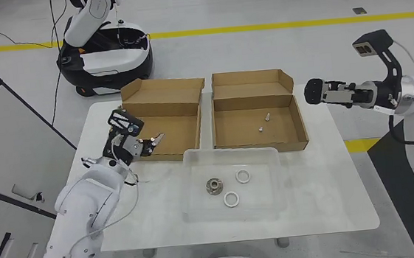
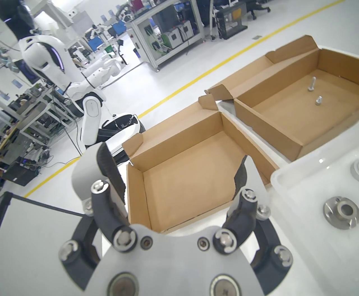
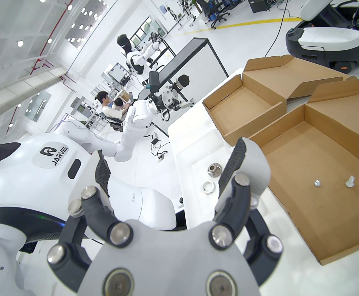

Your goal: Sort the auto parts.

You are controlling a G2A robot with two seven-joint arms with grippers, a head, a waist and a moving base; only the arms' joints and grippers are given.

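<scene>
A clear plastic tray at the table's front holds a metal flange and two white rings. Behind it stand two open cardboard boxes. The left box has nothing in it. The right box holds two bolts. My left gripper is open and holds nothing, at the left box's front left corner. My right gripper hangs open and holds nothing, off the right box's right side. The flange lies beyond it.
Another white robot's base stands on the floor behind the table. A dark-framed bench is close to the table's left side. Bare tabletop lies to the right of the tray and boxes.
</scene>
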